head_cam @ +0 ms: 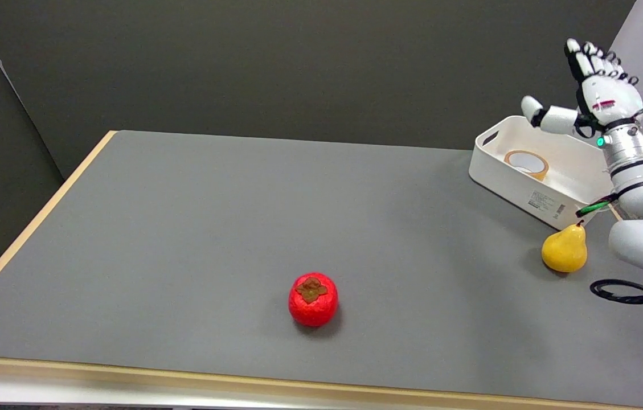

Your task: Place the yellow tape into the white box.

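The yellow tape (pixel 526 164) lies flat inside the white box (pixel 495 168), which stands at the table's far right. My right hand (pixel 597 94) is raised in the air above the box's far right side. Its fingers are stretched upward, the thumb points left, and nothing is in it. The hand is clear of both tape and box.
A yellow pear (pixel 565 250) sits just in front of the box's near corner. A red persimmon (pixel 313 299) rests near the table's front middle. A black cable (pixel 626 291) loops on the table under my right forearm. The grey table (pixel 184 228) has wooden edges.
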Available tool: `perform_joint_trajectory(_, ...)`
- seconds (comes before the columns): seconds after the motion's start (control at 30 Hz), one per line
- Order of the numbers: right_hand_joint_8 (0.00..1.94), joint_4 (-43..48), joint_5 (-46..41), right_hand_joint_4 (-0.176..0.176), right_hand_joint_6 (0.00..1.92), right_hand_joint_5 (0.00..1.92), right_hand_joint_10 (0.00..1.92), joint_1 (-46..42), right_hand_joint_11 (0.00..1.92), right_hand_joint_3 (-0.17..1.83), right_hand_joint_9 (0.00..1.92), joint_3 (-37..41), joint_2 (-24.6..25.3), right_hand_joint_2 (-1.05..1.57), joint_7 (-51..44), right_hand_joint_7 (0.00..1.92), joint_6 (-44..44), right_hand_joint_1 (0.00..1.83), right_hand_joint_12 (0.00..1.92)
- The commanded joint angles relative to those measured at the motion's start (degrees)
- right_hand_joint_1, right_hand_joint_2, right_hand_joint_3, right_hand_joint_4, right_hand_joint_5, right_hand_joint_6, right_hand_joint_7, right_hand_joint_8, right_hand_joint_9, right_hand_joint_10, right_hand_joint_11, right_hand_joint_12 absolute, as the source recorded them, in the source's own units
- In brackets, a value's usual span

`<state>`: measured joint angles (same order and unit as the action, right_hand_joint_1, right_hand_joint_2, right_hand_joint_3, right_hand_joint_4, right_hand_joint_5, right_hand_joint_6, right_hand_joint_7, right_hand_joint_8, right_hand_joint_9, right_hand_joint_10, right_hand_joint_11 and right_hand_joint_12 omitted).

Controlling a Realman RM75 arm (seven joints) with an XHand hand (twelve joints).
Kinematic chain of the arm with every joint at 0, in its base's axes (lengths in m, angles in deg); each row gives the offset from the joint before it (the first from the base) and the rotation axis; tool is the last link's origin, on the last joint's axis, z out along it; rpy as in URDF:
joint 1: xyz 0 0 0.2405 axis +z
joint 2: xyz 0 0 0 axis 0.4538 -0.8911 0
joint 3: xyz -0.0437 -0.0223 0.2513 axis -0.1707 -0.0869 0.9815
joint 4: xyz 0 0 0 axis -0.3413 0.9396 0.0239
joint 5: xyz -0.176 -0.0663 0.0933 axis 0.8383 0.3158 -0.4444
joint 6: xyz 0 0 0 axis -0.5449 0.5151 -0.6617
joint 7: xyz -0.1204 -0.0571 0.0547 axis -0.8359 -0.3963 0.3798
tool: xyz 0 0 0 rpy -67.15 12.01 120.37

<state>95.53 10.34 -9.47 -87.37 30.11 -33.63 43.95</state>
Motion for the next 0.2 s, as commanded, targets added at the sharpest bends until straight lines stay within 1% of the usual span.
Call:
perform_joint_trajectory(0.03, 0.00, 41.11, -11.48, 0.082, 0.00, 0.00, 0.15, -14.71, 0.00, 0.92, 0.00, -5.28, 1.35, 0.53, 9.51, 0.00, 13.78, 0.24, 0.76)
perform_joint_trajectory(0.2, 0.02, 49.35, -9.72, 0.082, 0.00, 0.00, 0.29, -14.76, 0.00, 0.98, 0.00, -9.14, 2.58, 0.58, 9.51, 0.00, 13.02, 0.20, 0.81)
